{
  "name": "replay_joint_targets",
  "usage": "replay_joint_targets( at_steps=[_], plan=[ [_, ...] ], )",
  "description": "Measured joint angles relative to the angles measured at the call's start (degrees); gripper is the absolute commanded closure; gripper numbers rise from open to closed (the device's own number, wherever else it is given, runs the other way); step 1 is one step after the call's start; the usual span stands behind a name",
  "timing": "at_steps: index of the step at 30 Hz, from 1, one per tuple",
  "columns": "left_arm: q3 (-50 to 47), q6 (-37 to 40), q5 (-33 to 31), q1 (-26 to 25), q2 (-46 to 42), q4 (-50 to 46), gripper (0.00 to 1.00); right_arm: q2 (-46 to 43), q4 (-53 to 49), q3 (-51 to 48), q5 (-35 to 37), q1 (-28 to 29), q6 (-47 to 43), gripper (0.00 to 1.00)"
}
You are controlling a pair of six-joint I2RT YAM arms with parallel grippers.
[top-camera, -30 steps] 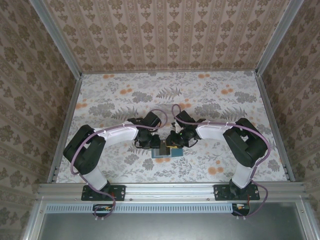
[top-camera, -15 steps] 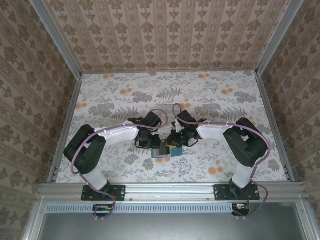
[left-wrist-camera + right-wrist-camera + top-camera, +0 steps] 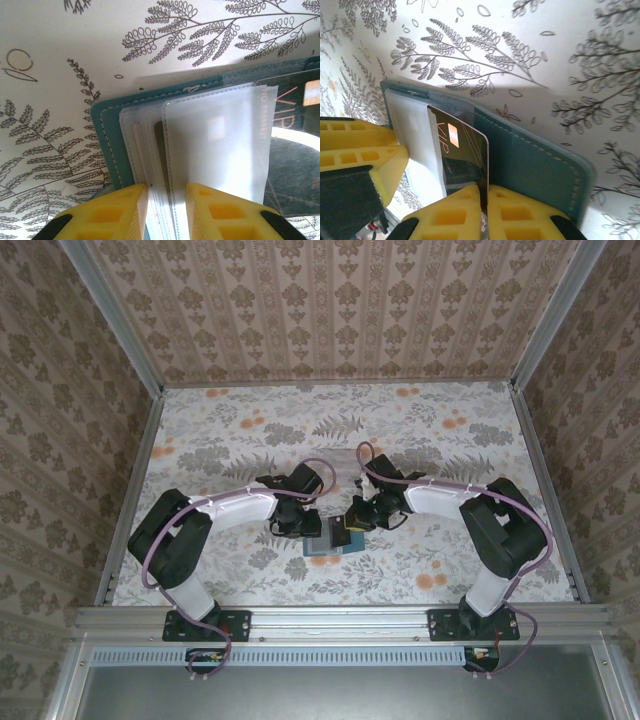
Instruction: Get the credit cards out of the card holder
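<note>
Floral table (image 3: 450, 430), one holder (image 3: 530, 160), one protruding card (image 3: 464, 150)

Beige damask-patterned walls (image 3: 340, 310) are enclosing the worktop (image 3: 250, 420) on three sides. A floral print of grey leaves and orange blossoms is covering it, and a metal rail (image 3: 340, 620) is running along its near edge.

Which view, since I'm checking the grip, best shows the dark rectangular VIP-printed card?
Right wrist: the dark VIP-printed card, pinched between the right gripper's yellow fingers. Left wrist shows one part; top external, a dark patch.

"VIP" on the dark card (image 3: 462, 160)
</note>
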Motion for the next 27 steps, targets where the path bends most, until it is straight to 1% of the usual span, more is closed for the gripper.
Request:
replay_joint_targets(
  at_steps=[27],
  plan=[
    [0.00, -0.07, -0.44, -0.48, -0.07, 0.00, 0.72, -1.60, -4.35, 0.02, 3.39, -0.11, -2.97, 0.88]
  ],
)
